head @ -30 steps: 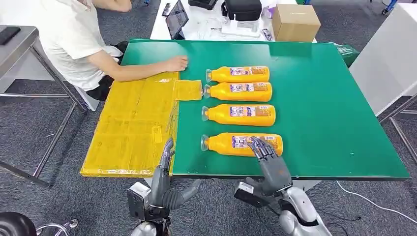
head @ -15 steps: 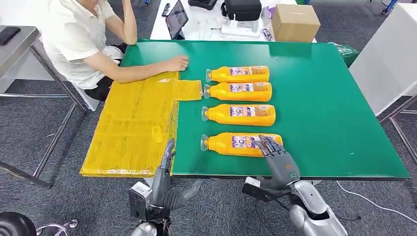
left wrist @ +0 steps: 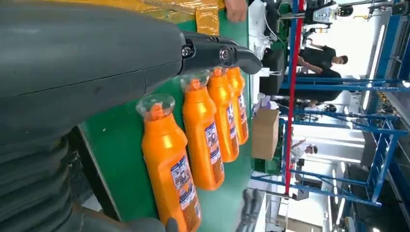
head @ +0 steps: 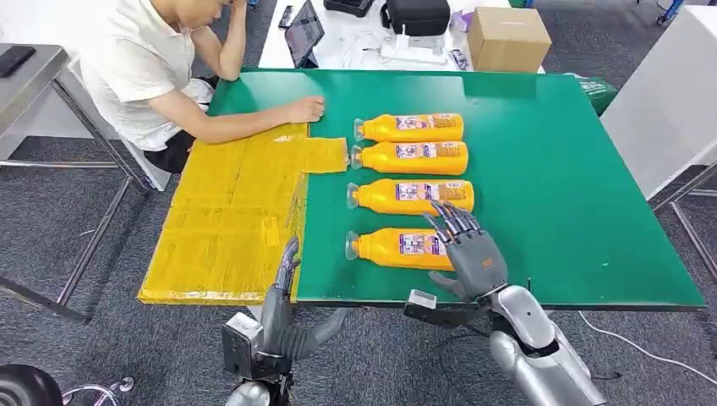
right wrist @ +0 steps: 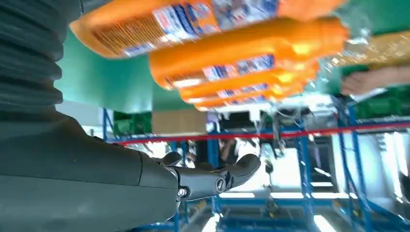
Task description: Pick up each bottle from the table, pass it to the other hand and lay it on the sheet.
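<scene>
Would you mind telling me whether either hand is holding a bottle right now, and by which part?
Nothing is held. The right hand hovers open above the nearest bottle; the left hand is open at the table edge.

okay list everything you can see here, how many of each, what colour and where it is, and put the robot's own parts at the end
bottles: four, orange with clear caps, lying in a row on the green table, caps toward the sheet
sheet: one, yellow, taped over the table's left end
table: one, green top
cardboard box: one, brown, on the white table behind
tablet: one, dark, on the white table
black bag: one, on the white table
person: one, white shirt, seated at far left, a hand resting by the sheet's far edge
left robot hand: one, grey, at the near edge by the sheet, holding nothing
right robot hand: one, grey, fingers spread over the base end of the nearest bottle; contact unclear
</scene>
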You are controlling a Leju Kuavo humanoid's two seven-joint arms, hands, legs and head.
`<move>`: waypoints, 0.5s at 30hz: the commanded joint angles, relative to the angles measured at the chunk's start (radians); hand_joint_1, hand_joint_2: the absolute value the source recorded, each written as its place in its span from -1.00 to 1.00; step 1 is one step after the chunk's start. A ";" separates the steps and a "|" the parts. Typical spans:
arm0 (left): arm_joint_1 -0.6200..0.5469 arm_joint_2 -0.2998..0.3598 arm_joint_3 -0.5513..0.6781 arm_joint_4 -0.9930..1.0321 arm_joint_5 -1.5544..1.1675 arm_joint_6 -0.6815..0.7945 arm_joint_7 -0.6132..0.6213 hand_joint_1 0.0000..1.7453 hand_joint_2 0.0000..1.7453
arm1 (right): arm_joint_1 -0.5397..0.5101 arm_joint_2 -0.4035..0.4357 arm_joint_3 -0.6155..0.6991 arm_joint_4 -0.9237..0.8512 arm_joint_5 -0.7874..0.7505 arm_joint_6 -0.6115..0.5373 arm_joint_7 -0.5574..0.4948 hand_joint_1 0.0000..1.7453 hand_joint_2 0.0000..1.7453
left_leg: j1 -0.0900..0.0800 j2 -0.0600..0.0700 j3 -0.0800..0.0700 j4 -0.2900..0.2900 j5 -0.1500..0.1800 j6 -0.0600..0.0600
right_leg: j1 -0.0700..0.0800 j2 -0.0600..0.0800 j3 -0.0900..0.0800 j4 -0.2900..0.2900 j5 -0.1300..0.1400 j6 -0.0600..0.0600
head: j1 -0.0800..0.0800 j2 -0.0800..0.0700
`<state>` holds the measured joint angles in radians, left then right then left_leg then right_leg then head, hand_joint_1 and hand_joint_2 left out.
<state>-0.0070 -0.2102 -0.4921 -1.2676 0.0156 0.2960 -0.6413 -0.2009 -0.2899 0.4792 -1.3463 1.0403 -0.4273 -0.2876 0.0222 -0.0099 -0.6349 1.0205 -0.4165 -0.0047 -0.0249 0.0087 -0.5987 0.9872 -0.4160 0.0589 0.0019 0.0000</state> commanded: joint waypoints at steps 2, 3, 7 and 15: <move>-0.019 0.004 -0.006 0.046 0.011 -0.018 0.008 -1.00 1.00 | -0.084 0.012 0.043 0.083 -0.097 0.073 0.023 -1.00 1.00 | 0.000 0.003 0.003 -0.001 -0.001 0.001 | 0.000 0.001 0.003 -0.001 0.000 -0.002 | 0.000 0.000; -0.019 0.005 -0.007 0.046 0.012 -0.021 0.008 -1.00 1.00 | -0.095 0.011 0.042 0.117 -0.101 0.083 0.023 -1.00 1.00 | 0.000 0.002 0.003 -0.001 -0.001 0.001 | 0.000 0.001 0.002 -0.001 0.000 -0.002 | 0.000 0.000; -0.020 0.007 -0.009 0.049 0.016 -0.026 0.008 -1.00 1.00 | -0.115 0.012 0.037 0.190 -0.130 0.130 0.026 -1.00 1.00 | 0.000 0.002 0.005 -0.001 -0.001 0.001 | 0.001 0.001 0.004 -0.002 0.000 -0.002 | 0.000 0.000; -0.019 0.012 -0.020 0.042 0.015 -0.033 0.010 -1.00 1.00 | -0.149 0.039 0.021 0.306 -0.105 0.065 0.008 -1.00 1.00 | 0.000 0.002 0.005 -0.002 -0.001 0.001 | 0.001 0.001 0.005 -0.002 0.000 -0.003 | 0.000 0.000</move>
<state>-0.0069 -0.2110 -0.4917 -1.2673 0.0290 0.2678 -0.6375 -0.2698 -0.2892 0.4986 -1.2361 0.9167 -0.3158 -0.2628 0.0221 -0.0100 -0.6349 1.0206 -0.4163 -0.0045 -0.0249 0.0086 -0.5987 0.9872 -0.4159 0.0589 0.0019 0.0000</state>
